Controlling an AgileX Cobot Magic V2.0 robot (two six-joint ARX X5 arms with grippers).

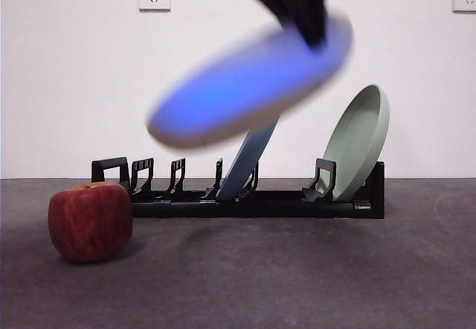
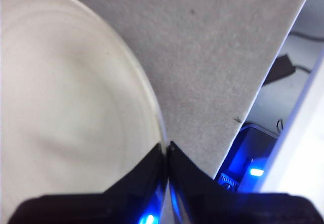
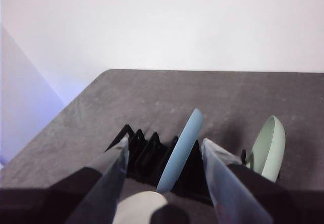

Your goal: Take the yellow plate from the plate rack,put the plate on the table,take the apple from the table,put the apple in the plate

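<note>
Cream, stiff-looking yellow plate (image 2: 66,107) is hanging tilted above the plate rack (image 1: 245,195), left gripper (image 2: 166,150) jaws clamping its thin rim, likely slippery; right gripper (image 3: 164,155) is idling with jaws apart.

Bare table (image 1: 297,269) right of apple (image 1: 90,220)

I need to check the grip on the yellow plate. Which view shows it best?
The left wrist view: the yellow plate fills it, rim pinched by the left gripper. Front view blurs it; right wrist view shows only an edge.
</note>
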